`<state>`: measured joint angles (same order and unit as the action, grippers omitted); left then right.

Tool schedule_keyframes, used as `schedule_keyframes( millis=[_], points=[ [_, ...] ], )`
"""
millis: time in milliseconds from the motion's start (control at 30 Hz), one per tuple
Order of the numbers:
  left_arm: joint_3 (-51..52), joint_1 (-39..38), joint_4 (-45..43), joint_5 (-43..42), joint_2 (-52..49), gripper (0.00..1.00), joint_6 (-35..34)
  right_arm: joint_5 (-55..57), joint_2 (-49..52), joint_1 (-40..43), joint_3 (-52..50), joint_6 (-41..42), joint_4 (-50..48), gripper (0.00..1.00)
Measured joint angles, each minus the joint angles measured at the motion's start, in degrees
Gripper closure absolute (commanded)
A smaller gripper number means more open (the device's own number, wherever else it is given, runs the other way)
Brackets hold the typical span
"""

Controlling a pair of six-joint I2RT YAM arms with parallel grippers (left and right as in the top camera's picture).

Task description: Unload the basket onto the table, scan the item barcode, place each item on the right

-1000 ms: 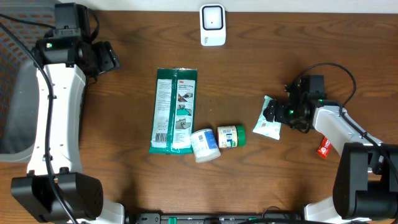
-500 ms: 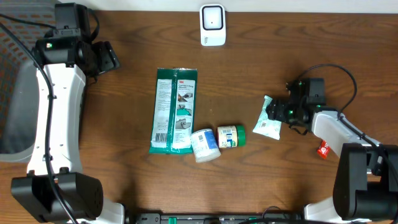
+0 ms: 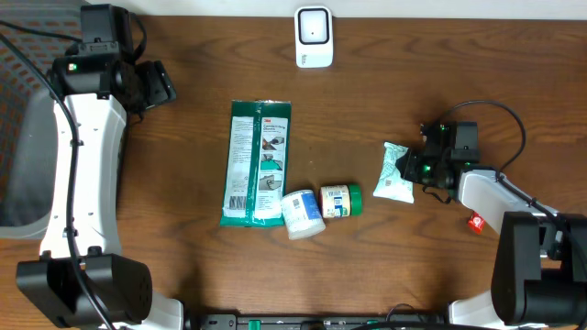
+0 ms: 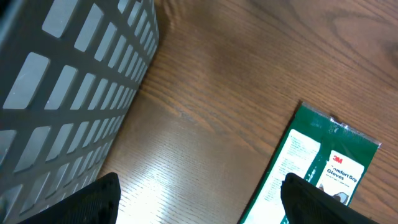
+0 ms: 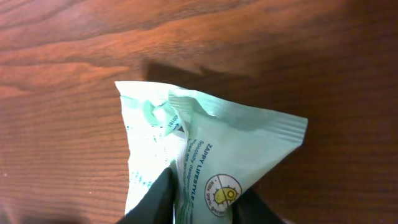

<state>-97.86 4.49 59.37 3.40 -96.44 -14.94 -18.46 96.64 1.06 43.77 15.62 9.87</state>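
Bench [image 3: 440,73]: dark wood-grain top is carrying all the goods, with a grey basket [image 3: 18,174] sitting at its left edge.
Mint pouch [image 3: 395,172]: is lying on the right half of the bench, well apart from the scanner; its lower middle is bunching up between dark fingers [image 5: 155,199] in the right wrist view.
Right pincer [image 3: 417,170]: is pinching the mint pouch [image 5: 205,143], jaws drawn narrow, one finger pressing on each side of the wrapper.
Left pincer [image 4: 199,205]: is hovering with jaws wide, gripping nothing; bare wood and part of the green glove pack are showing between its two tips, near the basket wall [image 4: 68,81].
Scanner [image 3: 313,37]: white unit is standing at the far middle edge of the bench.
Green glove pack [image 3: 258,163]: is lying flat and lengthwise near the centre; its top corner is showing in the left wrist view [image 4: 311,168].
White tub [image 3: 303,214]: is lying at the pack's lower right corner, touching it.
Green-capped jar [image 3: 340,201]: is lying on its side just beside the white tub.
Red item [image 3: 476,221]: is peeking out by the right arm, too small to identify.
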Motion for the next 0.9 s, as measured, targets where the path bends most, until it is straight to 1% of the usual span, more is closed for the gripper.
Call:
schedule_keyframes(
  millis=[67,167,267,367,533,600,733,900],
  points=[
    [0.0,0.0,0.0,0.0,0.0,0.18,0.0,-0.9,-0.2,0.0,0.0,0.2,-0.1,0.99],
    [0.0,0.0,0.0,0.0,0.0,0.18,0.0,-3.4,-0.2,0.4,0.0,0.1,-0.1,0.99],
    [0.0,0.0,0.0,0.0,0.0,0.18,0.0,-8.5,-0.2,1.7,-0.1,-1.1,0.7,0.99],
    [0.0,0.0,0.0,0.0,0.0,0.18,0.0,-16.3,-2.0,4.4,-0.4,-3.3,1.0,0.99],
    [0.0,0.0,0.0,0.0,0.0,0.18,0.0,-31.2,-9.0,9.6,-0.5,-7.0,2.6,0.99],
    [0.0,0.0,0.0,0.0,0.0,0.18,0.0,-34.5,-11.1,10.6,-0.4,-7.6,4.0,0.99],
    [0.0,0.0,0.0,0.0,0.0,0.18,0.0,-38.6,-14.3,10.7,-0.4,-8.6,7.5,0.99],
    [0.0,0.0,0.0,0.0,0.0,0.18,0.0,-39.8,-16.5,10.8,-0.4,-8.9,11.5,0.99]
  ],
)
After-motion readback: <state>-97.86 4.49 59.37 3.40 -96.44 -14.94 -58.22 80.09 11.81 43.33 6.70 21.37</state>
